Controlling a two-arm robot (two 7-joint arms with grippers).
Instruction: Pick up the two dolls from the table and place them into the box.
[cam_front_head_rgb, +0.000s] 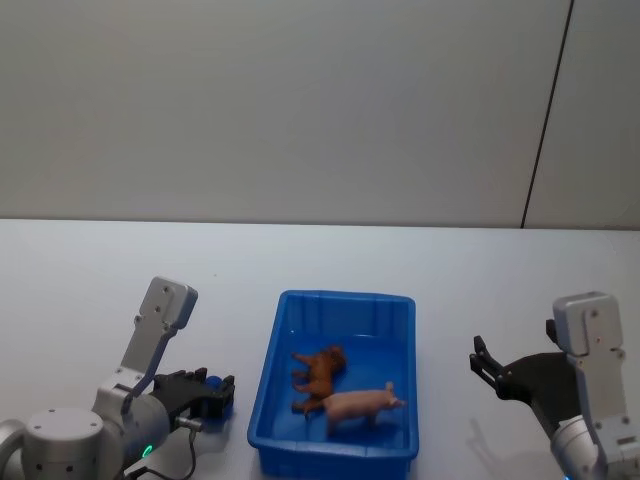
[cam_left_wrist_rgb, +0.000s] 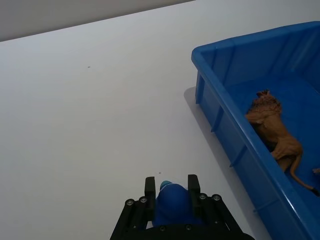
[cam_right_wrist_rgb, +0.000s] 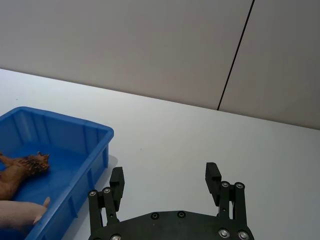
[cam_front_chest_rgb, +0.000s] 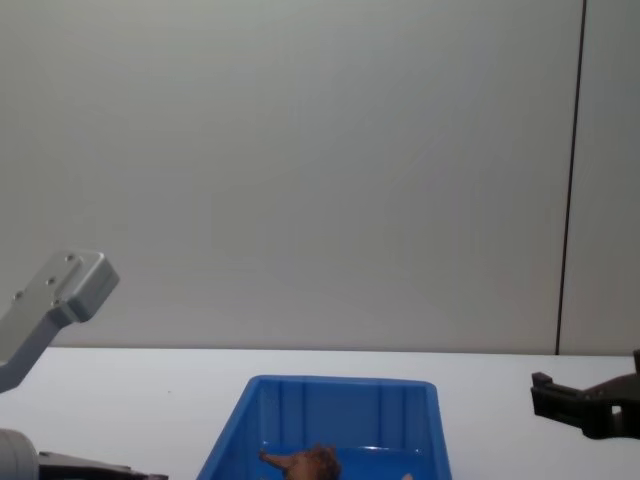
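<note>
Two toy figures already lie inside the bright blue rectangular plastic box (cam_front_head_rgb: 336, 452): the shaggy reddish-brown animal doll (cam_front_head_rgb: 320, 372) sits near the middle of its floor, and the pale pink animal doll (cam_front_head_rgb: 357, 405) rests just beside it, toward the near wall, the two close or touching. The white counter left of the box still carries a blue item, so the placing does not look complete as far as these views tell.

At the box's left, the left gripper (cam_left_wrist_rgb: 172, 189) is low over the counter, its jaws narrow, with something blue between them that I cannot identify. On the other side, the right gripper (cam_right_wrist_rgb: 165, 178) hangs well apart from the box with its jaws spread wide and nothing in them. What remains, by my reading, is for the left gripper to close on the blue item, lift it and place it in the box.
</note>
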